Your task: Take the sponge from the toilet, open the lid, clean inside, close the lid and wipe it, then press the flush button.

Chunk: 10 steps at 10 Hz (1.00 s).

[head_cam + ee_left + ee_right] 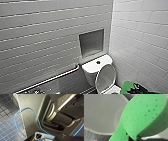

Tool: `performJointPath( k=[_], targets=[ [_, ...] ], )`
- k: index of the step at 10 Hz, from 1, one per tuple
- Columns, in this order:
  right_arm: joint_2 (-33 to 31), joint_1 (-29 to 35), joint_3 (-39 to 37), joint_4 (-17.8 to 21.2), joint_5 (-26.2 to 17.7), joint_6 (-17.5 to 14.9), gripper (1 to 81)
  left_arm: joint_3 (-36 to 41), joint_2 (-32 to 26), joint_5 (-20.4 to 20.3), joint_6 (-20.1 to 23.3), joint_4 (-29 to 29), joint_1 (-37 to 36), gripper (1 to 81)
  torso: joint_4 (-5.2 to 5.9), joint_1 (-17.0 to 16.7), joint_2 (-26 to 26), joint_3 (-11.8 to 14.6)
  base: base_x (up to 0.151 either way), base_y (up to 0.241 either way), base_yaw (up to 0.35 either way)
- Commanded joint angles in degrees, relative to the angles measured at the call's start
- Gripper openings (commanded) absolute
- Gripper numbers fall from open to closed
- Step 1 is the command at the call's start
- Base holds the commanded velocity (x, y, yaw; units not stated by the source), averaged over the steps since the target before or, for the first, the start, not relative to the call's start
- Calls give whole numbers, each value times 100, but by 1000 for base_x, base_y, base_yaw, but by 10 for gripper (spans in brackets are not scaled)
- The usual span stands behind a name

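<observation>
The white toilet (93, 68) stands in the corner, with the dark flush button (98, 62) in the middle of its tank top. The lid (106, 77) stands raised, leaning back toward the tank, and a strip of the bowl rim (114, 89) shows below it. To the right of the bowl, my right gripper (137, 89) is shut on the bright green sponge (128, 87). In the right wrist view the sponge (144, 116) looms large in front of the lid's pale inner face (99, 112). My left gripper stands open.
A metal grab bar (50, 79) runs along the left wall. A recessed niche (91, 42) sits above the tank. White tiled wall (142, 37) stands close on the right. The left wrist view looks at my own base, a blue cable (36, 116) and dark floor tiles (7, 119).
</observation>
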Motion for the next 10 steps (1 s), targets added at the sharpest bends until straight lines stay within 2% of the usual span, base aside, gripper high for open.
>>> performJointPath(
  k=[1, 4, 6, 8, 9, 10],
  targets=[
    [10, 695, -8, 92, -94, 9, 10, -10, -60, 459, 9, -63, -6, 811, 6, 352, -545, 0, 0, 0, 0],
    [345, 642, -246, 92, -94, 18, 10, -10, -43, 459, 9, -63, 12, 811, -24, 737, -1168, 2, 0, 0, 0],
    [354, 651, -246, 92, -85, 36, 10, -10, -43, 459, 9, -63, 12, 811, -24, 1001, -1596, -540, 0, 0, 0],
    [354, 642, -307, 92, -85, 62, 10, -10, -42, 459, 9, -63, 12, 811, -24, 1191, -1915, -719, 0, 0, 0],
    [354, 642, -325, 92, -24, 105, 10, -9, -51, 459, 9, -63, 12, 811, -24, 947, -1539, -903, 0, 0, 0],
    [354, 651, -334, 92, -6, 123, 10, -10, -51, 459, 1, -63, 12, 811, -24, 1071, -1738, -1088, 0, 0, 0]
  ],
)
